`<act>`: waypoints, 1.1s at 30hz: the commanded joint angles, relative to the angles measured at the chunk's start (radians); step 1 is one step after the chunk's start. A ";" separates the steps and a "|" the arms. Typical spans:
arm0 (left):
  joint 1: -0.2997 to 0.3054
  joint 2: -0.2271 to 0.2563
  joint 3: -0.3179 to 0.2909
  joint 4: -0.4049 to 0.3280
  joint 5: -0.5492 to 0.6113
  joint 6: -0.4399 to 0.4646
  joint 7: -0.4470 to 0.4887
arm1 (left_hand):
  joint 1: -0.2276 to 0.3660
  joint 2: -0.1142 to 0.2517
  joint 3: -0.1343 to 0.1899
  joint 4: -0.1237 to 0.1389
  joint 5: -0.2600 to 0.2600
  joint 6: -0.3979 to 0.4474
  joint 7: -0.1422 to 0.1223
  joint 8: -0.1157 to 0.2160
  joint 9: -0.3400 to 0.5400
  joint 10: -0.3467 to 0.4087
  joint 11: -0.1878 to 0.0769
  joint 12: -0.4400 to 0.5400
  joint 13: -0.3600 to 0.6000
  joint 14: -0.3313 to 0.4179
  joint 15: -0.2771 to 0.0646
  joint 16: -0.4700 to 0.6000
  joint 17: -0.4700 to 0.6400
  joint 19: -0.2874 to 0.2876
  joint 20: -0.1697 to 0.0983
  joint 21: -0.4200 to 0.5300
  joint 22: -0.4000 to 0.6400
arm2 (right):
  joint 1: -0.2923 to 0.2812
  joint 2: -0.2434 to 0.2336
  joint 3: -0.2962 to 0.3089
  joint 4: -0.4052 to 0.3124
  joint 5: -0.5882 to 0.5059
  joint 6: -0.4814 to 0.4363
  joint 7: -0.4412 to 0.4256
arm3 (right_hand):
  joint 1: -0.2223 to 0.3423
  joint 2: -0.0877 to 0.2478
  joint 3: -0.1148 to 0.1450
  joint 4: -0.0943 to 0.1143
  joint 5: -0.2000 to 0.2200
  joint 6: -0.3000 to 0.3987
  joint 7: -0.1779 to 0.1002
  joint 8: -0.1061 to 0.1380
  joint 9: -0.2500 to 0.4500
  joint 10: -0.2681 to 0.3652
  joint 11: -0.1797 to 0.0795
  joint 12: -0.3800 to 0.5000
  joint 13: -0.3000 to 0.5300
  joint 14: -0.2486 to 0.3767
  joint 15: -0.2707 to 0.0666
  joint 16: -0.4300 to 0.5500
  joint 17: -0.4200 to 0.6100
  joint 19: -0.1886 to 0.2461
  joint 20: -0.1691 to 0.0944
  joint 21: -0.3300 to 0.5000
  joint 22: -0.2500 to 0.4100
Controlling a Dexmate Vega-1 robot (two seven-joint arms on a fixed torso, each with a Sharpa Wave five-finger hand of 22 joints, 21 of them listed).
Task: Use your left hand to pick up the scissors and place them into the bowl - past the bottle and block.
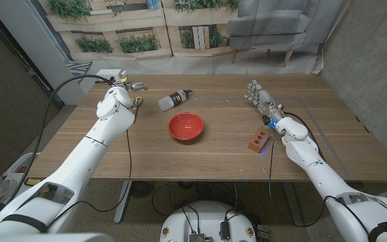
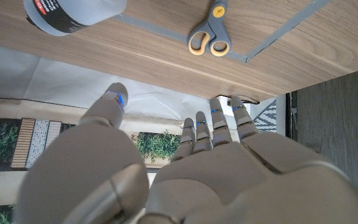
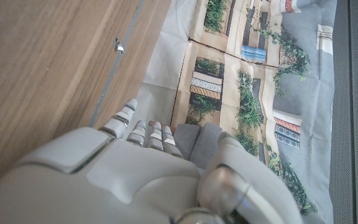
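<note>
Left hand [image 2: 185,174] empty, fingers [image 2: 197,127] spread, probably above scissors [image 2: 209,31]; lower onto handles, then clear bottle [image 1: 173,101] toward bowl [image 1: 185,126].

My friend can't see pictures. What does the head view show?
A round red bowl sits mid-table on a wooden table, a grey bottle lying behind it. The robot's white left hand reaches the far left corner; its open right hand waits beyond a small brown block.

Matt wooden table [image 1: 180,158]; glossy red bowl [image 1: 185,126].
</note>
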 commanded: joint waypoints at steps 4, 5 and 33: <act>-0.117 0.052 0.066 0.033 -0.013 0.158 -0.153 | 0.009 -0.001 -0.013 0.009 -0.002 -0.026 0.080 -0.018 0.003 -0.007 0.022 0.006 0.005 -0.005 0.021 0.009 0.010 0.001 0.004 0.005 0.007 | 0.002 0.005 0.010 0.032 0.008 0.021 0.026 | -0.005 -0.001 0.000 -0.001 0.001 0.007 0.002 0.004 0.004 0.008 0.000 0.004 0.002 0.005 0.003 0.006 0.001 0.010 0.001 0.007 0.003; -0.123 0.058 0.073 0.037 -0.014 0.162 -0.159 | 0.009 0.001 -0.014 0.010 -0.002 -0.026 0.081 -0.018 0.003 -0.007 0.023 0.006 0.005 -0.005 0.022 0.010 0.011 0.001 0.004 0.006 0.007 | 0.002 0.004 0.011 0.033 0.007 0.024 0.027 | -0.005 -0.001 0.000 -0.001 0.001 0.007 0.002 0.004 0.004 0.008 0.000 0.004 0.002 0.005 0.003 0.006 0.001 0.011 0.001 0.007 0.003; -0.319 0.153 0.302 0.175 -0.004 0.315 -0.325 | 0.012 0.081 -0.146 0.029 -0.006 0.016 0.089 -0.051 0.010 0.021 0.079 0.089 0.055 0.032 0.050 0.120 0.120 0.080 0.005 0.068 0.054 | 0.005 0.006 0.013 0.073 0.014 0.043 0.077 | -0.011 -0.003 -0.002 0.000 0.001 0.008 0.002 0.003 0.004 0.009 -0.002 0.003 0.002 0.007 0.002 0.006 0.001 0.011 0.002 0.006 0.003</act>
